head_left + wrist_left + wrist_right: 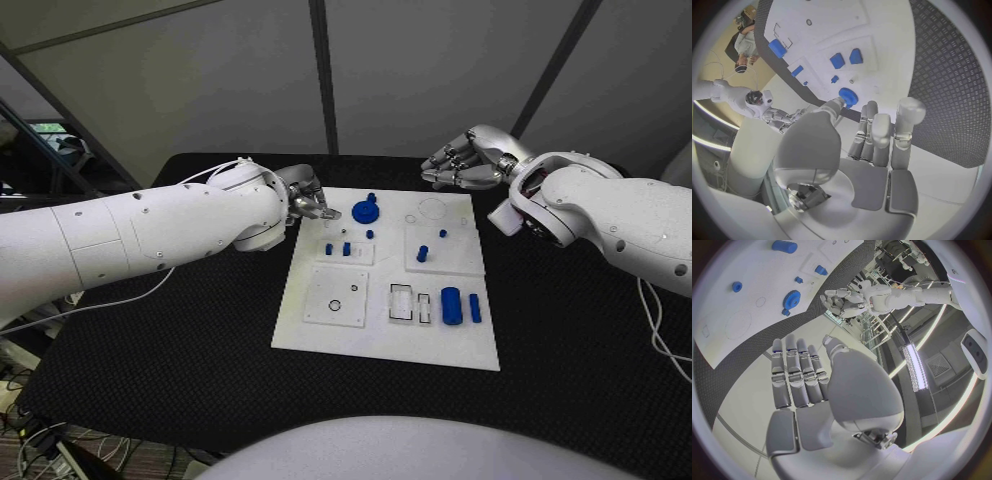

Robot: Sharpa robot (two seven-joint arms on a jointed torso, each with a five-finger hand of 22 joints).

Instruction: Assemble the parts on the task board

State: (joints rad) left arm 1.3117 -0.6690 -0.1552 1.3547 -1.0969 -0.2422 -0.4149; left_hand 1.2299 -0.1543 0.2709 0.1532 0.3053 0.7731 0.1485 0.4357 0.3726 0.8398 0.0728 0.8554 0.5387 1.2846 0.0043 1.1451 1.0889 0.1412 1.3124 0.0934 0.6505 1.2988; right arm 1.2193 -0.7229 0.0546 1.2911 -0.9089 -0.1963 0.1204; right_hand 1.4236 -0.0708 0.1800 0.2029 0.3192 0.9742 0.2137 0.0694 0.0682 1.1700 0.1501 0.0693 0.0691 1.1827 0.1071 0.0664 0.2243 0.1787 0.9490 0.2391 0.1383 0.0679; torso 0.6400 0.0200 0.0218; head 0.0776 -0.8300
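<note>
The white task board (378, 325) lies in the middle of the black table. A blue gear (366, 211) stands near its far edge, with small blue pegs (338, 248) just nearer and a blue piece (423, 254) toward the middle. A blue cylinder (451, 305) and a thin blue bar (475, 307) lie near the right edge. My left hand (306, 200) hovers at the board's far left corner, fingers partly curled and holding nothing; its thumb tip is close to the gear (847, 96). My right hand (464, 162) hangs beyond the far right corner, also holding nothing (801, 375).
Two rectangular slots (402, 300) and a round hole (335, 305) mark the board's near half. Black table (173, 370) surrounds the board on all sides. A loose white cable (101, 300) trails under my left arm.
</note>
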